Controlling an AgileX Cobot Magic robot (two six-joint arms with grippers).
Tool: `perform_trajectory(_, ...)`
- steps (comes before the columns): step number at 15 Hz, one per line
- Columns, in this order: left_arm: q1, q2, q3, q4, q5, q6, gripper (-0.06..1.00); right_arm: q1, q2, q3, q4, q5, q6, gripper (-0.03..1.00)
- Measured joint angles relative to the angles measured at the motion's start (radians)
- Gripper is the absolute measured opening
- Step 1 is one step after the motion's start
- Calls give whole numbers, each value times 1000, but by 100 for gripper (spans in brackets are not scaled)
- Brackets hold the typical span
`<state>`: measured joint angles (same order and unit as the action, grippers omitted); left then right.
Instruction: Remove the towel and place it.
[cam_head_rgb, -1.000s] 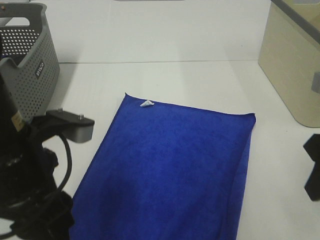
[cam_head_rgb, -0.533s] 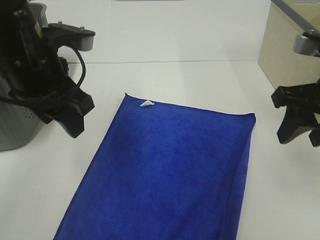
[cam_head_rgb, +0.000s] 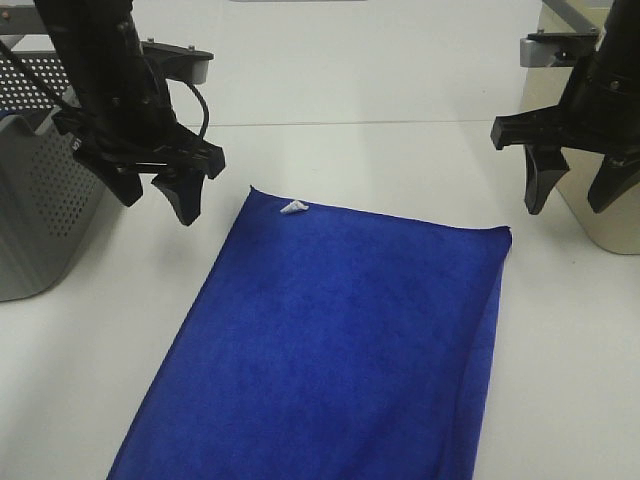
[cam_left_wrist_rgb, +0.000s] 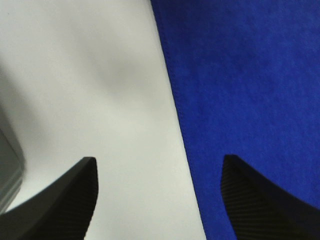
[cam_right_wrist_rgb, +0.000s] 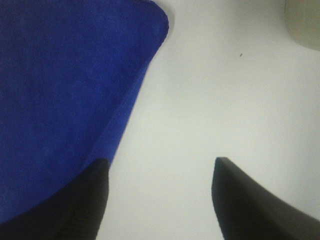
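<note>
White worktop (cam_head_rgb: 360, 150) carries everything, with a perforated grey basket (cam_head_rgb: 40, 190) at the left edge and a beige bin (cam_head_rgb: 575, 130) at the right. The towel (cam_head_rgb: 330, 340) lies spread flat in the middle, out of the basket, with a small white tag (cam_head_rgb: 293, 208) at its far left corner. Its right-hand long edge looks doubled over on itself. The left claw (cam_head_rgb: 158, 203) hangs just beside that far left corner, jaws apart and empty; its wrist view shows the towel's hem running between the two fingers. The right claw (cam_head_rgb: 567, 205) hangs near the far right corner, likewise spread and holding nothing. The cloth looks plush, light and limp, so it should drape and sag rather than keep any shape, and a shallow pinch would likely gather only a loose fold. The best hold, I judge, is at the two far corners, one claw on each, biting through the stitched hem so the soft pile does not slip out.
</note>
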<state>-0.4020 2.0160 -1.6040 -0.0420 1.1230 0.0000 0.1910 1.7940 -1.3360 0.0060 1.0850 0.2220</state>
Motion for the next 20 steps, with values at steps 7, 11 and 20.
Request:
perform_trajectory(7,6,164,-160,4,23,18,66,0,71,-39,-6,-107,79,75)
perform_trajectory(11,6,265,-240,14,-27,23,66,0,186,-42,11,-164,93,80)
perform_trajectory(20,5,510,-553,10,-31,26,66,0,303,-42,9,-301,93,80)
